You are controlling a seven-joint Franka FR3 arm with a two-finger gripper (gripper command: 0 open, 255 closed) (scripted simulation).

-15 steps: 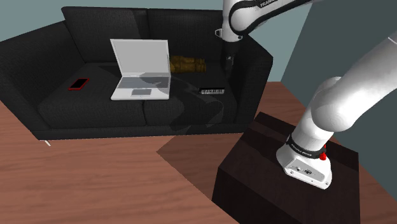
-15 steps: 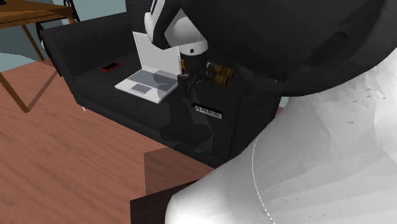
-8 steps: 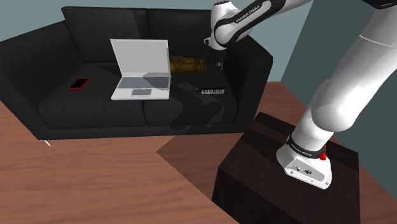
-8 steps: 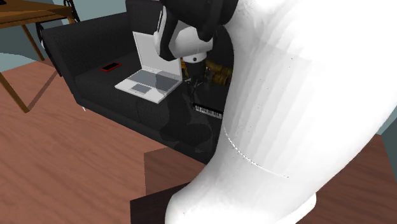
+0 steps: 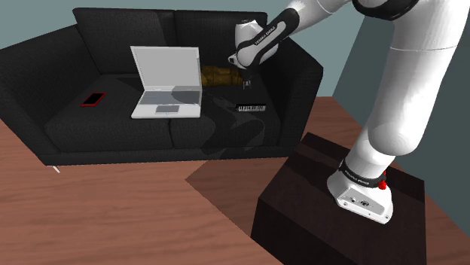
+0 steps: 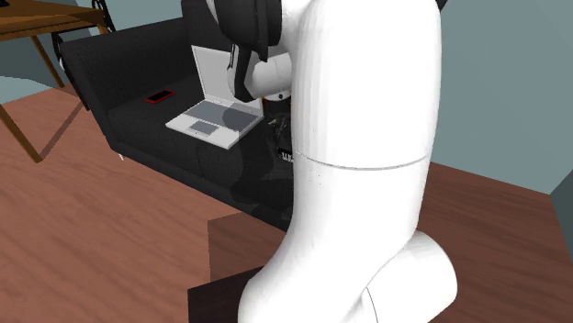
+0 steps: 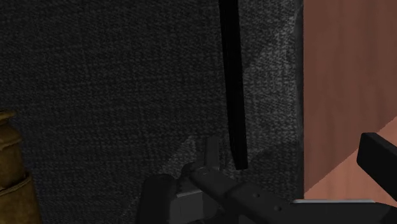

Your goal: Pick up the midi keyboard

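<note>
The midi keyboard is a small black bar with a row of white keys. It stands on its long edge on the right seat cushion of the black sofa, close to the sofa's right arm. My gripper hangs above the cushion, behind the keyboard and a little to its left in the shoulder view, apart from it. In the second exterior view the gripper points down just above the keyboard's end, and the white arm hides the rest of it.
An open grey laptop sits mid-sofa, with a red-edged phone further left. A brown object lies against the backrest beside the gripper, also seen as the brown object. The dark stand rests on a wooden floor.
The arm has swung toward the shoulder view's left. The hand has moved from over the sofa's right arm to above the seat, near the brown object. The keyboard has not moved.
</note>
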